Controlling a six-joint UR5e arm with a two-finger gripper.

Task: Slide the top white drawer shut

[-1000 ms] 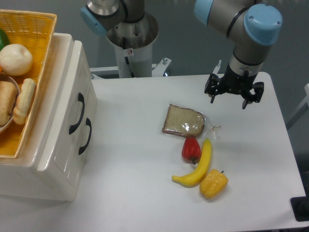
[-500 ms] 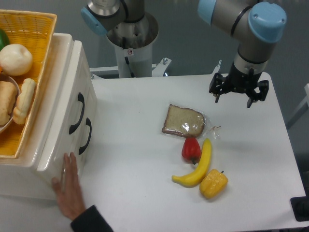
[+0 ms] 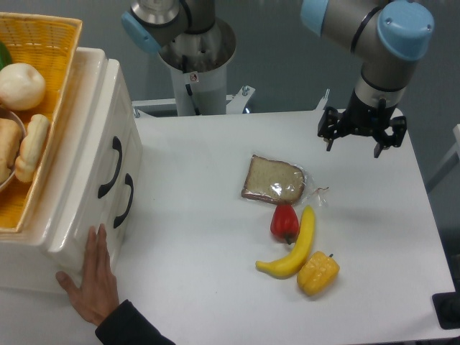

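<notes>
The top white drawer sits in the cream cabinet at the left edge of the table, its front flush with the lower drawer front beneath it, each with a curved black handle. A person's hand presses flat against the cabinet's lower front corner. A yellow wicker basket holding food rests on top. Well apart, over the table's far right, the tool hangs empty with its fingers spread. Bagged bread, a red pepper, a banana and a yellow pepper lie mid-table.
</notes>
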